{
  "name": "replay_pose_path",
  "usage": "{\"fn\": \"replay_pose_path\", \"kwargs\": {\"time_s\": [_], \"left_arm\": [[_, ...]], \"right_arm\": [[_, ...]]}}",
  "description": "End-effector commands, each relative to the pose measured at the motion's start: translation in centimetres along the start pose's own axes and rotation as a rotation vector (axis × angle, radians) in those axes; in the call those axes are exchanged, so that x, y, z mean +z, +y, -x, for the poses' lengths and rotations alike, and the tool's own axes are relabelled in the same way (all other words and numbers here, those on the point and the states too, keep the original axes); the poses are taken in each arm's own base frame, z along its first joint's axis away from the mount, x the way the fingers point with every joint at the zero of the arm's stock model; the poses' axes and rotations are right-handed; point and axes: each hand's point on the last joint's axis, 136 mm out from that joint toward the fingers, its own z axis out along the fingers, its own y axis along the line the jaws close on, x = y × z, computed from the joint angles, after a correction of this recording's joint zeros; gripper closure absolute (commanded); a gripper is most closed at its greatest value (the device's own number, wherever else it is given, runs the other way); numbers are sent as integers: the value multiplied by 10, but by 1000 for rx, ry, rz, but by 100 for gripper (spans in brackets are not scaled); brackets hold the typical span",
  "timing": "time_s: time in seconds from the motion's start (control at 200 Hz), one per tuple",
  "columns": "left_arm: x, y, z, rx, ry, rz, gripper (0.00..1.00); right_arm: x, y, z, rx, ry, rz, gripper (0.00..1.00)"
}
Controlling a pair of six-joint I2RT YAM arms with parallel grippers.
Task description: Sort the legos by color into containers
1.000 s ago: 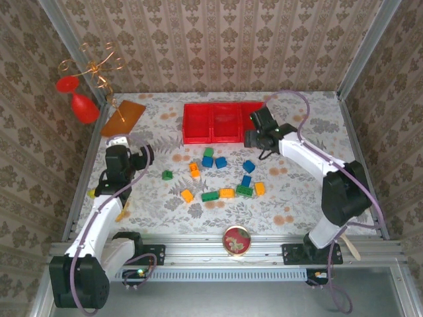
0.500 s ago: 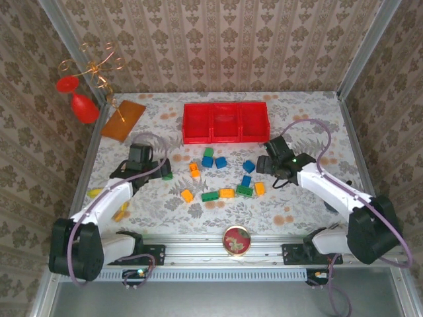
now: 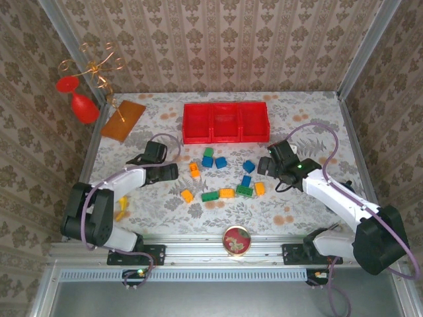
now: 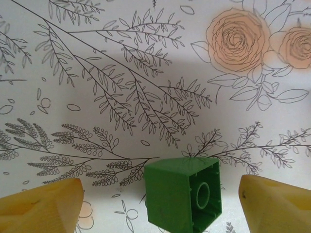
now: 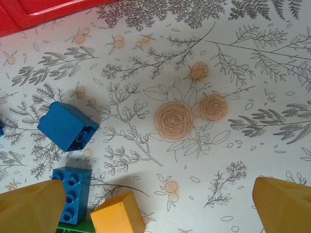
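Legos [image 3: 227,193] lay loose on the worktop [image 3: 310,125] between left gripper [image 3: 170,173] and right gripper [image 3: 264,165] in top view, red containers [image 3: 225,122] beyond both. Left wrist: gripper spread wide, green lego [image 4: 183,199] between its fingers [image 4: 41,206], touching neither. Right wrist: gripper released, blue lego [image 5: 68,125] and orange-yellow lego [image 5: 116,218] near one finger [image 5: 29,206], containers' edge ahead.

Right gripper [image 5: 158,211]: fingers spread wide, tips at the lower corners. Red container [image 5: 43,12] edge at top left. On the floral cloth [image 5: 218,58] lay a tilted blue brick [image 5: 68,126]; below it, a second blue brick [image 5: 73,194] just beside an orange-yellow brick [image 5: 117,216].
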Motion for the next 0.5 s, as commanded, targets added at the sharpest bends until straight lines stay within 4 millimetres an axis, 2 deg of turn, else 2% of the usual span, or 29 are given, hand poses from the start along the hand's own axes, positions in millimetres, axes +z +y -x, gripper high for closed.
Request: {"fn": "replay_pose_path", "kwargs": {"time_s": [0.0,0.205,0.495], "left_arm": [[1,-6,9,-3,-6,-9,18],[12,-5,3,5,40,15,21],[26,-13,-2,19,86,6,35]], "right_arm": [[-5,-4,5,19,-30,-25,0],[-7,-1,10,25,-40,-22,0],[-6,0,14,24,-43,-32,0]]}}
